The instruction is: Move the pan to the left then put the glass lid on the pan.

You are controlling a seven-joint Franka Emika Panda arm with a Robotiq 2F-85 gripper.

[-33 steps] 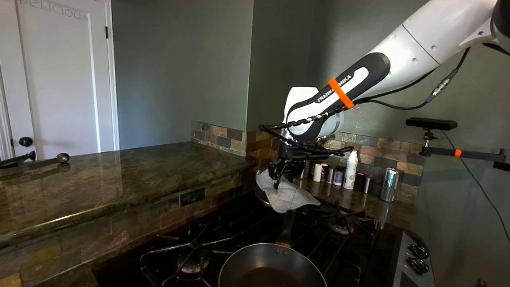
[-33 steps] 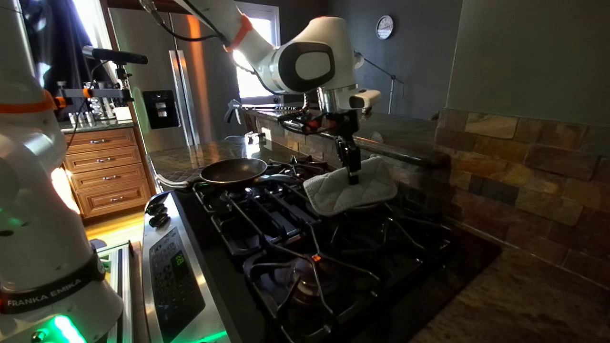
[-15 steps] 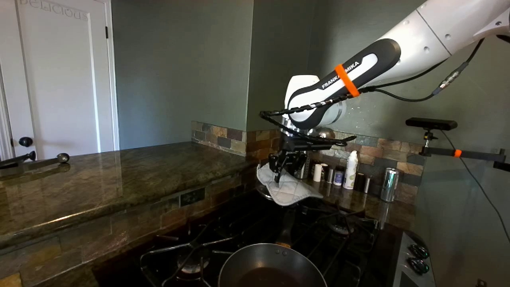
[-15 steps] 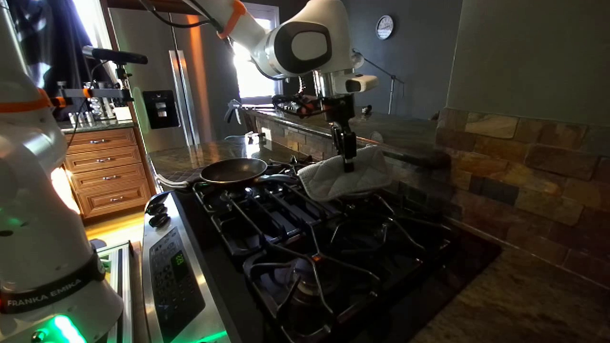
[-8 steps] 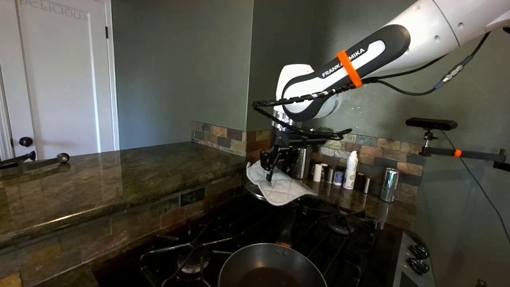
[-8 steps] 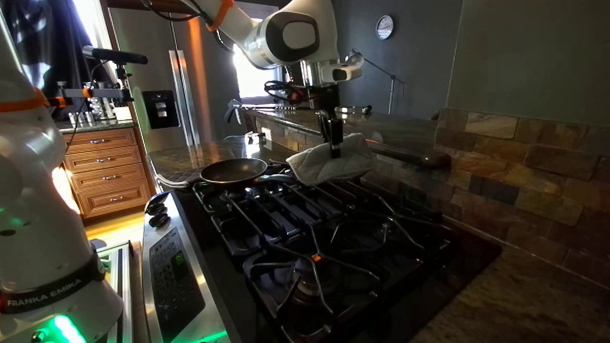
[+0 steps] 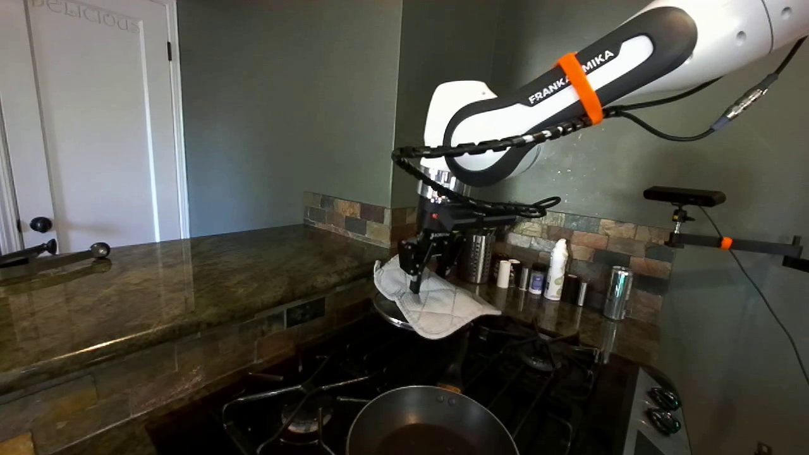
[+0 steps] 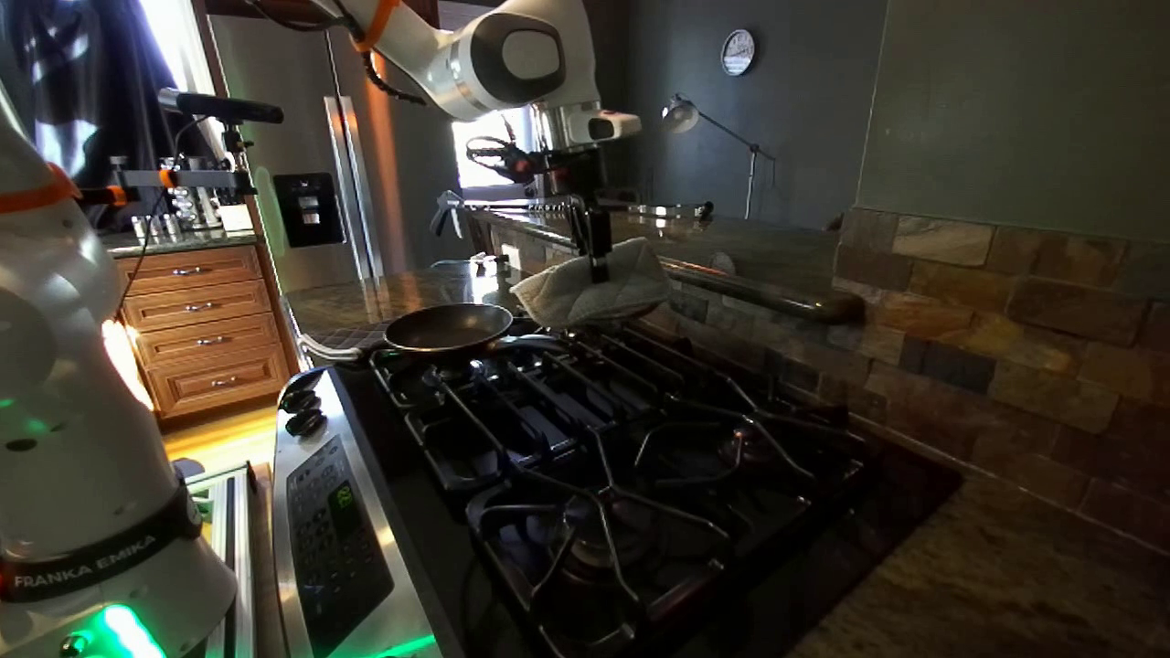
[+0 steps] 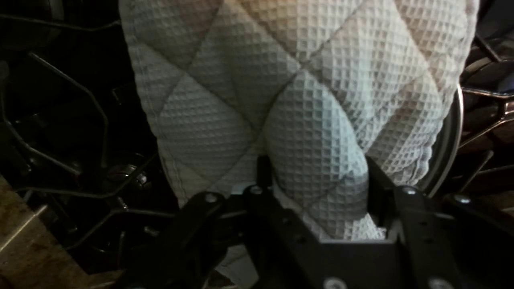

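Note:
The dark frying pan [image 7: 417,404] sits on the stove at the front of an exterior view, and at the far left end of the stove in an exterior view [image 8: 448,327]. Its handle points toward the back. My gripper [image 7: 426,282] is shut on a bulge of the whitish quilted cloth [image 7: 445,309]; the cloth bulge also fills the jaws [image 9: 317,172] in the wrist view. Under the cloth hangs the glass lid; its metal rim [image 7: 390,314] shows at the cloth's edge and in the wrist view [image 9: 451,148]. The lid is above the grates, apart from the pan. Its handle is hidden.
Black burner grates [image 8: 585,439] cover the stove. A raised stone ledge [image 7: 253,265] runs along its side. A steel utensil holder [image 7: 478,259], a white spray bottle [image 7: 557,270] and a steel canister [image 7: 618,292] stand by the tiled wall.
My gripper has carried the cloth and lid toward the pan, leftward in both exterior views, and a little higher. The pan has not moved.

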